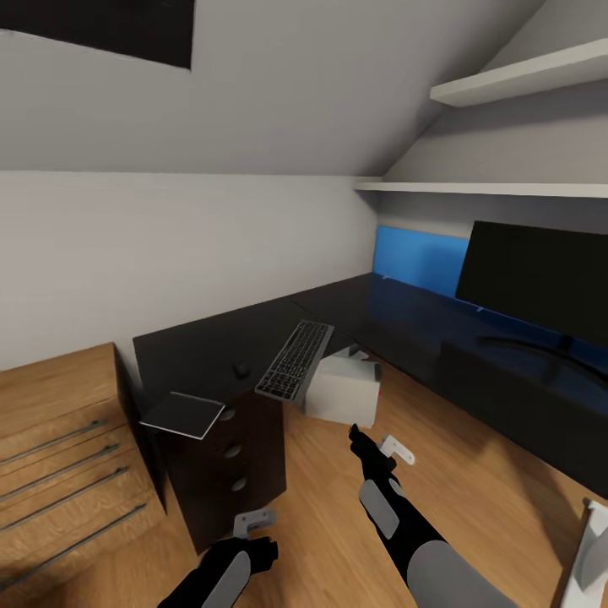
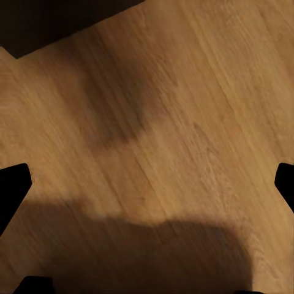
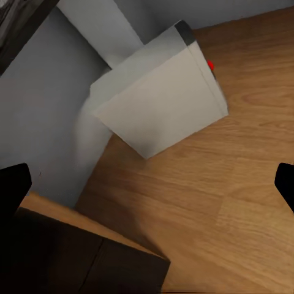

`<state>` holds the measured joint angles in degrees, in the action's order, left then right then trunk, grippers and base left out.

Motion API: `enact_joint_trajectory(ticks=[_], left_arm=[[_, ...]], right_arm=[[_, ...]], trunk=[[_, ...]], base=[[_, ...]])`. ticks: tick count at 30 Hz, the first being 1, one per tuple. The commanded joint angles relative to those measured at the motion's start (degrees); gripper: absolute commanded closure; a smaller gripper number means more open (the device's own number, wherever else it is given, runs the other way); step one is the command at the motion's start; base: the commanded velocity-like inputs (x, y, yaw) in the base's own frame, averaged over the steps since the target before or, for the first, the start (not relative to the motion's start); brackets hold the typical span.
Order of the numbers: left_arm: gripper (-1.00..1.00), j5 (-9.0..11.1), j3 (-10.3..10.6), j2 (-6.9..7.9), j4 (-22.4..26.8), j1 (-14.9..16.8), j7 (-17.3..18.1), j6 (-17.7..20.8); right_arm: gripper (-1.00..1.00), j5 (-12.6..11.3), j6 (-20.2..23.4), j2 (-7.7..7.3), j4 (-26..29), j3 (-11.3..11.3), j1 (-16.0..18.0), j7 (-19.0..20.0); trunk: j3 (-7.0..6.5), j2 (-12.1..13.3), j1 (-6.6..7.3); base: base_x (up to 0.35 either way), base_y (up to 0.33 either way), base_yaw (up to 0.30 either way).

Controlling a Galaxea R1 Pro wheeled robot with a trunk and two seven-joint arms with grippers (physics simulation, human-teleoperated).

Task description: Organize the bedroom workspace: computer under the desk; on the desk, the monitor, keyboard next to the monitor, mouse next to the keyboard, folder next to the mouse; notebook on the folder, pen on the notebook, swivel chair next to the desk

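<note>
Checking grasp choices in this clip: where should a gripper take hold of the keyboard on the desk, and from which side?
Probably the near short end of the keyboard, approached from the floor side. That end juts past the edge of the desk, so one finger could likely pass under and one over the thin slab. The rest lies flat on the top.

you see soft, even, dimmish light and slightly blurry renders; broad soft-edged shadows darken the oak plank floor point(image 2: 184, 110), and the glossy black desk top point(image 1: 405, 321) shows faint sheen.
</note>
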<state>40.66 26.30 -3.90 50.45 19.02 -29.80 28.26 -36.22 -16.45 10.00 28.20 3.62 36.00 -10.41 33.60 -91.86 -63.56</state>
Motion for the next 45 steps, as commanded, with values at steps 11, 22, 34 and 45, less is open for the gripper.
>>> enact_joint_trajectory(ticks=[11,22,34,45], left_arm=[[-1.00,0.6,-0.1,0.07,0.1,0.0,-0.6,0.0],[-1.00,0.9,-2.2,1.00,0.7,0.0,-0.9,-9.6],[-1.00,0.9,-11.6,1.64,0.7,0.0,-0.9,-10.0],[-1.00,0.9,-12.7,1.81,1.5,0.0,-0.9,-9.9]], right_arm=[[-1.00,-0.4,-0.3,0.00,-0.1,0.2,0.0,-0.3],[-1.00,-0.4,-0.2,0.00,0.0,0.3,0.0,-0.3],[-1.00,-3.0,13.5,0.00,1.9,-0.7,0.0,6.6],[-1.00,-27.3,40.2,-2.02,16.6,-3.2,0.0,12.0]], trunk=[[0.06,0.0,0.00],[0.60,-1.2,-0.65],[2.75,-6.0,-3.29],[4.73,-10.5,-5.71]], base=[[-0.001,-0.005,0.228],[0.000,0.000,0.027],[0.000,0.000,0.000],[0.000,0.000,0.000]])
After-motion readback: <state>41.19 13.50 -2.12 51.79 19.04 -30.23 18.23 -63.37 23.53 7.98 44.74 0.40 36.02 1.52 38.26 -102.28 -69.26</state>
